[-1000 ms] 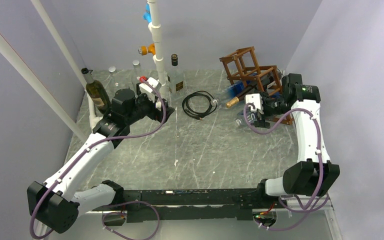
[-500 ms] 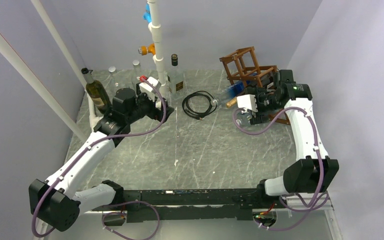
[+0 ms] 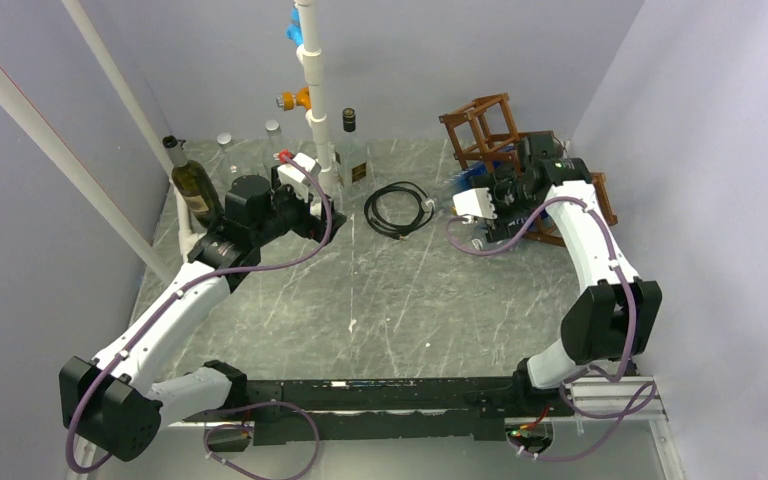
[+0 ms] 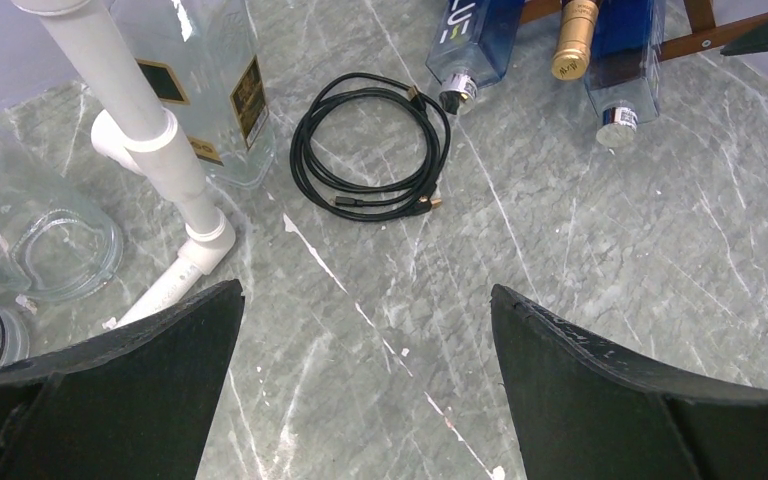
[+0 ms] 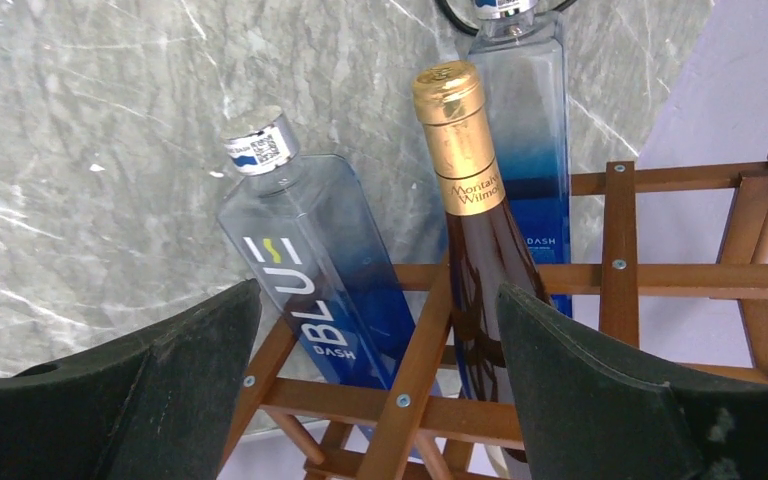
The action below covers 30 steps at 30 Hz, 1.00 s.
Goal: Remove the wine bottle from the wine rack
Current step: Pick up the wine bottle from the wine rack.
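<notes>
The wine bottle (image 5: 465,180), dark glass with a gold foil top, lies in the reddish-brown wine rack (image 5: 620,270) with its neck pointing out over the table. My right gripper (image 5: 378,290) hangs open above the rack's front bars. The wine bottle passes just inside its right finger, with no visible contact. From above, the right gripper (image 3: 495,222) sits in front of the wine rack (image 3: 480,125) and hides the bottle. My left gripper (image 4: 367,290) is open over bare table, far from the gold top of the wine bottle (image 4: 572,40).
Two blue bottles (image 5: 310,270) (image 5: 525,130) flank the wine bottle in the rack. A coiled black cable (image 3: 398,208) lies mid-table. A white pipe stand (image 3: 315,90), a clear square bottle (image 3: 350,150) and a dark green bottle (image 3: 192,185) stand at the back left.
My right arm has shifted a little, lowering its gripper at the front of the rack. The left arm has not moved.
</notes>
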Each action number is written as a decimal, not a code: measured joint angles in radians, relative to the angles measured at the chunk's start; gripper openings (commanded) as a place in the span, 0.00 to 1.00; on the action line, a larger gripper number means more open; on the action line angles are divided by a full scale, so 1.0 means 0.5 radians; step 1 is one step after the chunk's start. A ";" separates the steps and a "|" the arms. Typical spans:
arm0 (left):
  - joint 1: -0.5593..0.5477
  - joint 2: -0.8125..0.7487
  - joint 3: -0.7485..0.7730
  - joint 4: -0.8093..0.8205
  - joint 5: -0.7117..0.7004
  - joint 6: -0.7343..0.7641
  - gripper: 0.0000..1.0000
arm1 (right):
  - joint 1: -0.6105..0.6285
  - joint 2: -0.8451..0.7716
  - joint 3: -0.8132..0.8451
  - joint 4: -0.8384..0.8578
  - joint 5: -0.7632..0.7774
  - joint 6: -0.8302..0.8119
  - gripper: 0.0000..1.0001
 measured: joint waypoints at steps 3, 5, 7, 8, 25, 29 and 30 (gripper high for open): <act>0.002 0.002 0.000 -0.003 0.000 0.000 1.00 | 0.034 0.050 0.008 0.056 0.064 0.002 0.89; 0.002 0.002 0.000 -0.003 -0.001 0.000 0.99 | 0.050 0.085 0.021 0.087 0.102 0.002 0.88; 0.002 0.002 0.000 -0.004 -0.001 0.001 1.00 | 0.060 0.117 0.040 0.114 0.128 0.003 0.87; 0.002 0.002 0.000 -0.004 -0.002 0.001 1.00 | 0.063 0.130 0.048 0.130 0.142 0.003 0.86; 0.017 0.043 0.000 -0.005 -0.002 0.001 0.99 | 0.177 0.042 -0.189 0.074 0.117 -0.024 0.85; 0.017 0.048 0.000 -0.005 -0.002 0.001 1.00 | 0.177 0.047 -0.178 0.159 0.117 0.024 0.85; 0.017 0.048 0.000 -0.005 -0.002 0.001 1.00 | 0.177 0.053 -0.165 0.168 0.117 0.032 0.84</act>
